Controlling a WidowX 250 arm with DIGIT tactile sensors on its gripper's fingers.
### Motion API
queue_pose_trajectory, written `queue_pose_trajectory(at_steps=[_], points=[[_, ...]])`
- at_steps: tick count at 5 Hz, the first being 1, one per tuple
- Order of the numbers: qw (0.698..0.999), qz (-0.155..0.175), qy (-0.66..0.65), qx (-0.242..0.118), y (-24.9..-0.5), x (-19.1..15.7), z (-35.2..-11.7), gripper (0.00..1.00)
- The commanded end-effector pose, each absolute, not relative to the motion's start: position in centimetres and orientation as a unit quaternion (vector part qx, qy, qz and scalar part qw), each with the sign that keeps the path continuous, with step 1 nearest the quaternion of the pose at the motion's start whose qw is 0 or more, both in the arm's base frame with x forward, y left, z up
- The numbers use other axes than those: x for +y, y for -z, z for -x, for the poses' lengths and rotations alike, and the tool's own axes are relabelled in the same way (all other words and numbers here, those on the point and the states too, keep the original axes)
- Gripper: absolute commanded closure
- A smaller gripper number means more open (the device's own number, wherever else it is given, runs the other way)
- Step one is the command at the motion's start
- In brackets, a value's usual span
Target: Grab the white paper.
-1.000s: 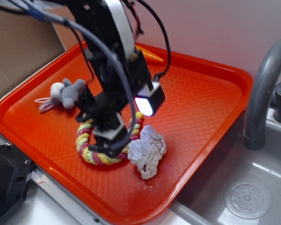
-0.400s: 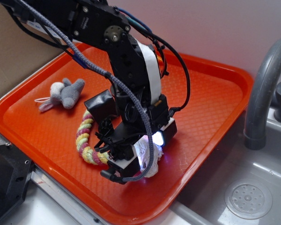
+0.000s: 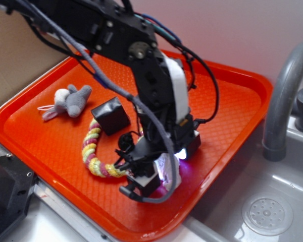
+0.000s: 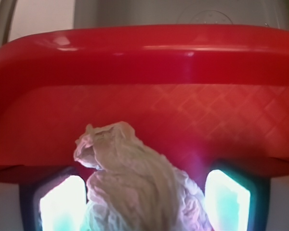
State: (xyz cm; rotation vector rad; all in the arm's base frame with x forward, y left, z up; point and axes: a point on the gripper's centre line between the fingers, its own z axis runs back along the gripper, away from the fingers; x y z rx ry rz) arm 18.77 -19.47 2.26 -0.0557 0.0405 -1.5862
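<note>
The white paper (image 4: 135, 183) is a crumpled off-white wad lying on the orange tray (image 3: 232, 101) near its front right rim. In the exterior view only a sliver of the paper (image 3: 169, 174) shows under the arm. My gripper (image 3: 160, 180) is lowered over it. In the wrist view my gripper (image 4: 144, 204) straddles the wad, with one glowing pad (image 4: 62, 204) against its left side and the other pad (image 4: 226, 199) a small gap off its right side. The jaws stand open around the paper.
A yellow-and-pink rope ring (image 3: 91, 151), a black cube (image 3: 110, 116) and a grey plush mouse (image 3: 68, 101) lie on the tray to the left. The tray's raised rim (image 4: 144, 53) is just ahead. A grey faucet (image 3: 283, 91) and sink (image 3: 265, 214) stand to the right.
The arm has come down. The jaws now sit on both sides of the paper. The black cube has come into view.
</note>
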Motion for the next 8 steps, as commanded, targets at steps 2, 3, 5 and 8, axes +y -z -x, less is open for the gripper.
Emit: queue_pose_trajectory(at_steps=[2,3,5,8], points=[[0.741,-0.042,0.67,-0.014,-6.4,-16.1,-19.6,1.0],[0.814,-0.095,0.571,-0.038,-11.5,-12.7,-21.3,1.0],[0.924,-0.153,0.349,-0.02,-19.3,-7.4,-21.0,1.0],[0.994,-0.105,0.014,-0.013,-22.9,-5.1,-19.7,1.0]])
